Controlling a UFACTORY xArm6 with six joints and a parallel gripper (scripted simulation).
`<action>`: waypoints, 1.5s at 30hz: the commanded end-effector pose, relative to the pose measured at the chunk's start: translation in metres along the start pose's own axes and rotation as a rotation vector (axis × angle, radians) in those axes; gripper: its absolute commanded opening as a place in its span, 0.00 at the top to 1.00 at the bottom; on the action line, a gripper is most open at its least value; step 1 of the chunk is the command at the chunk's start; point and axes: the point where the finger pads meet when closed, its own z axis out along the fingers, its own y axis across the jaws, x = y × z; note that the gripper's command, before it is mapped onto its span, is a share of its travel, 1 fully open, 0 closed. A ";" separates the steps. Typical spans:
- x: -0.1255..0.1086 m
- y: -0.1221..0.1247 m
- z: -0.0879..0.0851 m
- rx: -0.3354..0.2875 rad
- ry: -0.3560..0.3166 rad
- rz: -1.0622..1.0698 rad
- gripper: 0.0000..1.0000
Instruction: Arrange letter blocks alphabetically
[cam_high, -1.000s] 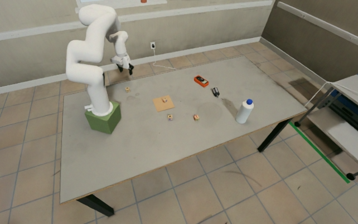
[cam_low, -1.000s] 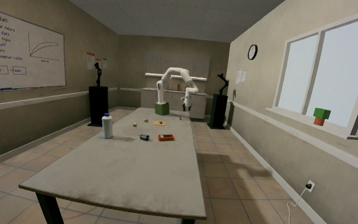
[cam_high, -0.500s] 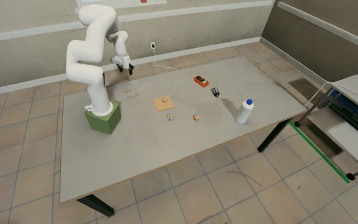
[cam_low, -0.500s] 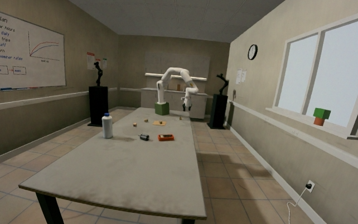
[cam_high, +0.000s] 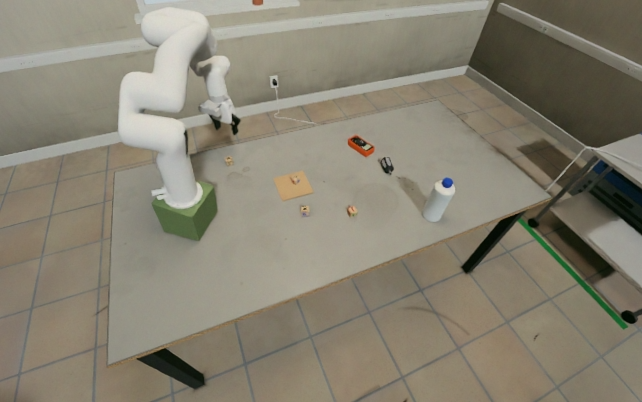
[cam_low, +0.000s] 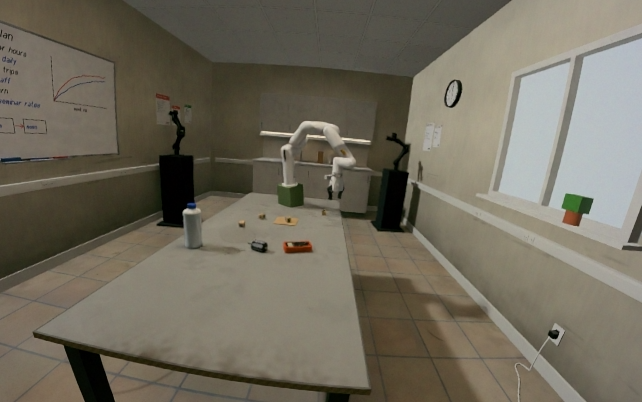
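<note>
A tan mat [cam_high: 287, 191] [cam_low: 281, 221] lies mid-table. One small wooden block [cam_high: 295, 178] [cam_low: 288, 219] sits on the mat. A second block [cam_high: 305, 210] [cam_low: 261, 216] lies on the table in front of the mat, and a third block [cam_high: 352, 211] [cam_low: 242, 223] to its right. A fourth block [cam_high: 229, 160] [cam_low: 324, 212] lies near the table's far edge, close to the arm. The letters are too small to read. My gripper [cam_high: 225, 124] [cam_low: 335, 194] is open and empty, hanging well above the fourth block.
An orange device [cam_high: 361, 145] [cam_low: 297, 246], a small black object [cam_high: 386, 165] [cam_low: 259, 245] and a white bottle with a blue cap [cam_high: 438, 200] [cam_low: 192, 226] stand on the table's right part. The arm's green base [cam_high: 186, 213] [cam_low: 290, 195] is at the left.
</note>
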 end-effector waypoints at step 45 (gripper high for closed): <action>-0.020 -0.328 -0.005 0.001 -0.003 0.001 0.00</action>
